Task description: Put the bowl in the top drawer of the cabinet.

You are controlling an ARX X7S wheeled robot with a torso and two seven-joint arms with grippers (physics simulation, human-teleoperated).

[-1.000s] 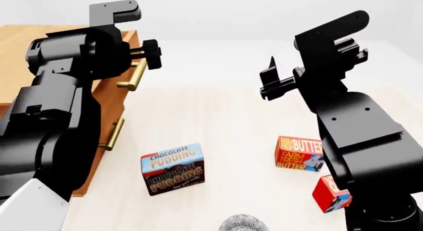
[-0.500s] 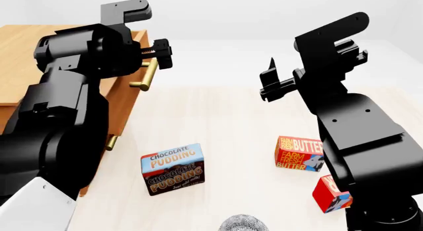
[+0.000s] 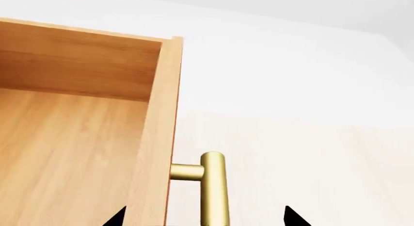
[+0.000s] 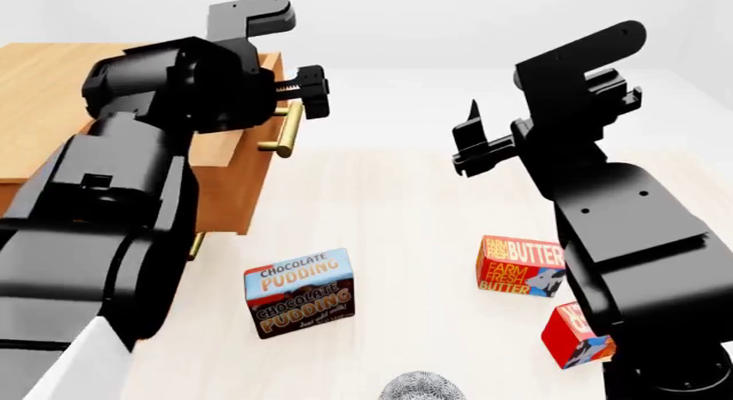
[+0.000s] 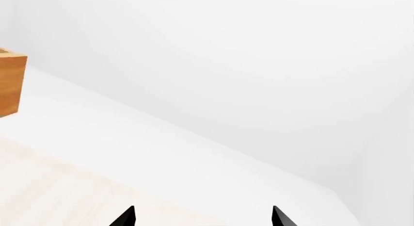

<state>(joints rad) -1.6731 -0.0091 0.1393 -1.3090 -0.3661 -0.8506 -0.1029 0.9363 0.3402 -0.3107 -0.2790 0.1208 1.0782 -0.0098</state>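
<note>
The orange-brown cabinet [image 4: 46, 100] stands at the left of the head view. Its top drawer [image 4: 235, 181] is pulled partly out, and the left wrist view shows its bare wooden inside [image 3: 65, 153]. My left gripper [image 4: 307, 95] [image 3: 203, 220] is open and reaches down over the drawer front. One fingertip [image 3: 116, 218] is over the inside and the other is outside the brass handle [image 3: 214, 187] [image 4: 284, 130]. The speckled bowl [image 4: 418, 388] shows only as a rim at the near edge. My right gripper [image 4: 469, 138] [image 5: 201, 218] hangs open in mid-air, holding nothing.
A chocolate pudding box [image 4: 298, 293] stands near the cabinet's foot. A butter box [image 4: 517, 265] and a red box [image 4: 576, 336] lie by my right arm. The lower drawer's handle [image 4: 195, 245] shows below my left arm. A cabinet corner [image 5: 9, 83] shows in the right wrist view.
My left gripper has moved right, and the top drawer's front and handle have come out with it. The right arm has not moved.
</note>
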